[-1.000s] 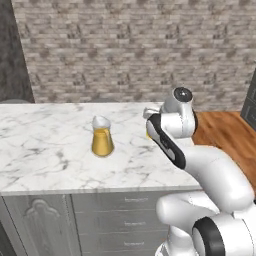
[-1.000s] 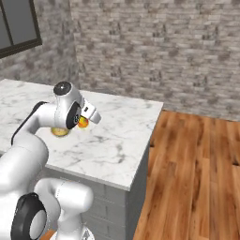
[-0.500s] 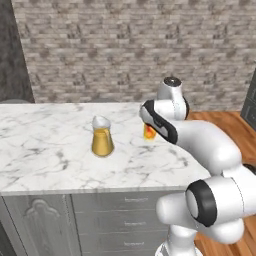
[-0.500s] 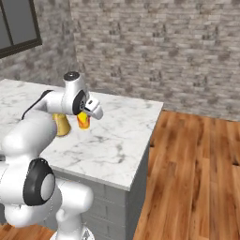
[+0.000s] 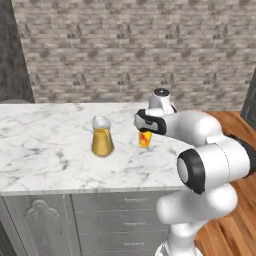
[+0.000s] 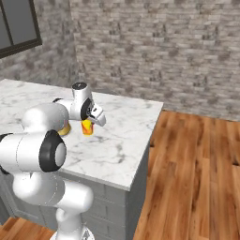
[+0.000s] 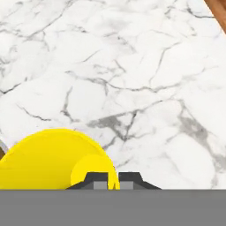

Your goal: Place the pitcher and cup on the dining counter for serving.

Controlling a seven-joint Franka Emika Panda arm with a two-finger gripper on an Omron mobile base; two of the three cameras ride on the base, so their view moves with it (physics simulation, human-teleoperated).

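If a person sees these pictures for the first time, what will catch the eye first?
First the small yellow cup, gripped at its rim by the white arm's fingers above the dining counter, near its right end. Next, the glass pitcher of amber liquid, standing upright on the marble to the cup's left, apart from it.

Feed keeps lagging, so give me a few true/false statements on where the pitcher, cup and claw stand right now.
1. The pitcher stands upright on the dining counter. True.
2. The claw is open and clear of the cup. False: it is shut on the cup's rim.
3. The pitcher is empty. False: it holds amber-orange liquid.
4. In the left base view the cup is to the right of the pitcher, apart from it. True.
5. The cup lies tipped on the wooden floor. False: it is upright at the counter, in the claw.
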